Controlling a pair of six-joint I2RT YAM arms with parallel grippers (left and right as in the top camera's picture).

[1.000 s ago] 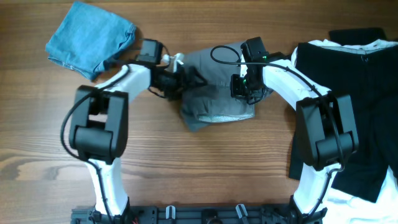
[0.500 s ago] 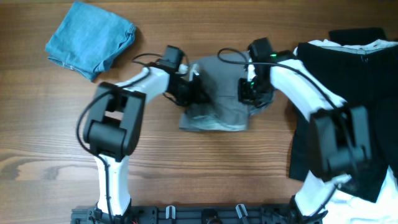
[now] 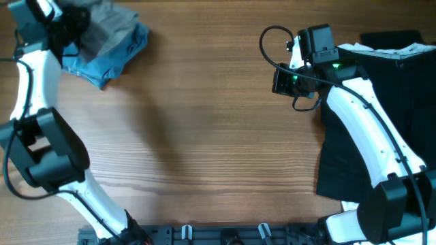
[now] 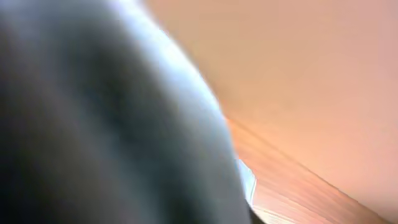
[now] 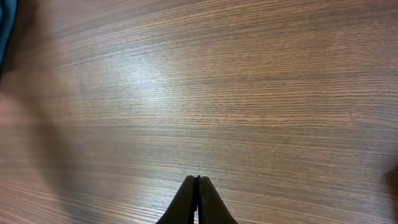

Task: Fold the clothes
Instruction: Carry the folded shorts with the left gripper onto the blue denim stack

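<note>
Overhead — one grey shorts over one blue garment; one black heap.

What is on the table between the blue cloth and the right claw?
Nothing. In the overhead view, only bare wooden table lies between the blue cloth and the right claw.

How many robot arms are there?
2. The left arm reaches the far left corner with the grey shorts, over the blue garment; the right arm is beside the black clothes.
</note>
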